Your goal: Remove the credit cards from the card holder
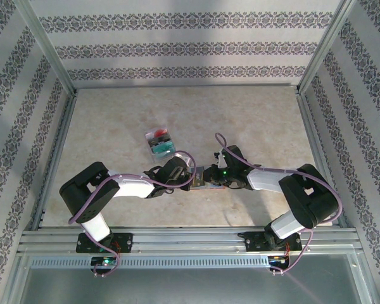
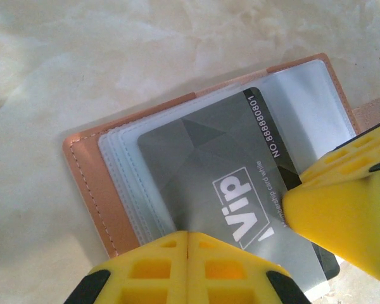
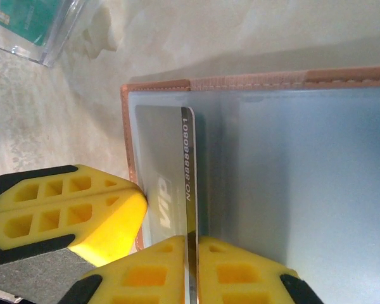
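My two arms are built alike, left arm (image 1: 130, 185) and right arm (image 1: 266, 179): black joint housings, with a smooth white shell on the long link. A thin purple cable (image 1: 219, 137) runs along each one (slack enough to stand off in loops). A small green light (image 1: 223, 171) glows on my right wrist. The fingers of my left pincer (image 2: 187, 239) and right pincer (image 3: 194, 244) are bright yellow, moulded with square hollow cells, on black backing.
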Tool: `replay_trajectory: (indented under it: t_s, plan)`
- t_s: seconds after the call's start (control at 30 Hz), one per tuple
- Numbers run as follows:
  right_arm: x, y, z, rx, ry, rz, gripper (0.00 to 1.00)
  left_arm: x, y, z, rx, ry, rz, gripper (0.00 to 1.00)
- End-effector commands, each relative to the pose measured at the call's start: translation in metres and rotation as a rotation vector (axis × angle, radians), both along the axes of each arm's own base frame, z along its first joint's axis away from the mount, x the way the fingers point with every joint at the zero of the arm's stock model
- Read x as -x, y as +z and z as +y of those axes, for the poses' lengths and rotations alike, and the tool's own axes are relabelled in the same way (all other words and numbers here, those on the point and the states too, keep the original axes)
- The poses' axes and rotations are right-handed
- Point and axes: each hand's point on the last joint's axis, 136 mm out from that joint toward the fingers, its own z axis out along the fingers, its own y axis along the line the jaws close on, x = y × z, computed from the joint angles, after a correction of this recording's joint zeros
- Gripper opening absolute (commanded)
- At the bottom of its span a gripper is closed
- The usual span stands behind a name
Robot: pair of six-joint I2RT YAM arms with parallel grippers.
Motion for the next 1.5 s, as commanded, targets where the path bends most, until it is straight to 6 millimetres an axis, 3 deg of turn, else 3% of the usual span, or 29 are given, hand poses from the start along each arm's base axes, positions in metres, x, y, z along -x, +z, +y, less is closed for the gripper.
replay_trajectory:
  t_s: [0.0,0.33,1.0,1.47]
  plan:
    - [-0.002,0.011,0.003,-0.052,0.003,-0.029,0.1,0.007,-0.02,0.014,-0.077,0.012,0.057,0.08]
    - [-0.002,0.011,-0.007,-0.05,-0.022,-0.032,0.07,0.007,-0.021,0.019,-0.098,0.023,0.056,0.08]
    - [0.0,0.013,-0.013,-0.069,-0.04,-0.042,0.12,0.007,-0.021,0.022,-0.107,0.029,0.057,0.07]
    - [0.001,0.013,-0.018,-0.072,-0.054,-0.042,0.11,0.007,-0.022,0.023,-0.111,0.034,0.058,0.07]
